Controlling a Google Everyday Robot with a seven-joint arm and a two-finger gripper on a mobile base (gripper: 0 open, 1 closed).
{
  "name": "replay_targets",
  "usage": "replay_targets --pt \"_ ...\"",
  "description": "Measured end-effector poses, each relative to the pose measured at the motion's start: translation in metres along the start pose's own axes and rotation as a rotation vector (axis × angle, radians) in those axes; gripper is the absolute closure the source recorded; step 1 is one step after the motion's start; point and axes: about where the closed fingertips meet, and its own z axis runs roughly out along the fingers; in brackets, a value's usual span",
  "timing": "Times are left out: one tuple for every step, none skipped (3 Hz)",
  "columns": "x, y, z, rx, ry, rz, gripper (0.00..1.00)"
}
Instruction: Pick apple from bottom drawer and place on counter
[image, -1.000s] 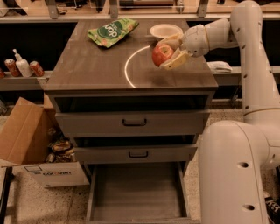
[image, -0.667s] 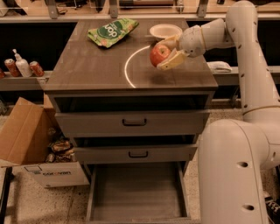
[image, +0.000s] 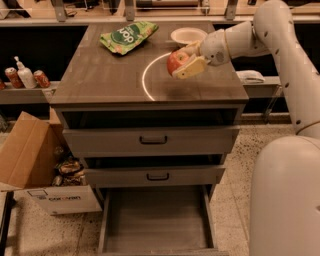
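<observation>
A: Dim workroom, speckled floor, and at the centre a glossy grey-brown rectangular tabletop (image: 100, 75) on a grey three-drawer cabinet. Any change from a moment ago?

B: Barely. Cream two-finger gripper (image: 181, 63) shifted a touch leftwards in view, still clamped on the small round red apple with the yellowish patch (image: 175, 60). Everything else as before.

A: Where exactly?

B: Held over the right part of the tabletop, by the upper end of the thin curved white arc line (image: 145, 80), just in front of the shallow round white bowl (image: 187, 35). Soft shadow on the gloss below. Not touching the surface.

A: And the deep grey bottom drawer (image: 157, 220)?

B: Pulled fully out: flat matte floor, low side walls. Two drawers above slightly ajar, each with a slim dark handle.

A: Other textures?

B: Crinkly green foil snack bag (image: 127, 35) at the back left of the tabletop. Smooth white rounded arm shells at right. Creased brown cardboard box (image: 25, 150) on the floor at left.
</observation>
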Motion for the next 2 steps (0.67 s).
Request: replay_targets --pt "0.005 0.014 0.013 -0.015 0.025 0.056 1.0" --pt "0.01 0.02 0.025 -0.035 0.081 0.089 1.0"
